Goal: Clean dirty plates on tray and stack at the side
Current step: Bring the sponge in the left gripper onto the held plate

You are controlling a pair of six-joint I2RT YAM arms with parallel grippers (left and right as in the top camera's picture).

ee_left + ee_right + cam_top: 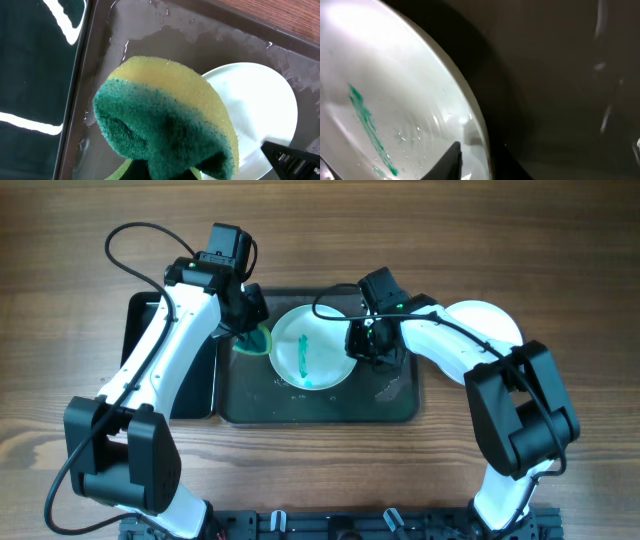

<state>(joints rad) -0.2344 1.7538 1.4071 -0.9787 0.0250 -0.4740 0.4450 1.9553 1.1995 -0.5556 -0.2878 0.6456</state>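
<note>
Plate (pixel 310 348) hemmed in on both sides on the tray (pixel 300 410)
Sponge (pixel 252 340) crowds its left rim, right gripper (pixel 366 348) its right; the tray's front strip and right corner lie bare

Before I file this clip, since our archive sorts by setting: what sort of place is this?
Likely a robot test bench staged for dishwashing, not a real kitchen: a wooden tabletop, a wet dark rectangular tray holding a green-smeared round white plate, and a yellow-and-green sponge.

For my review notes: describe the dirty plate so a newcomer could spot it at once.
Find the large dark tray at the table's centre. The plate lies in its middle. Unlike the white plate outside the tray on the right, it carries a teal streak.
</note>
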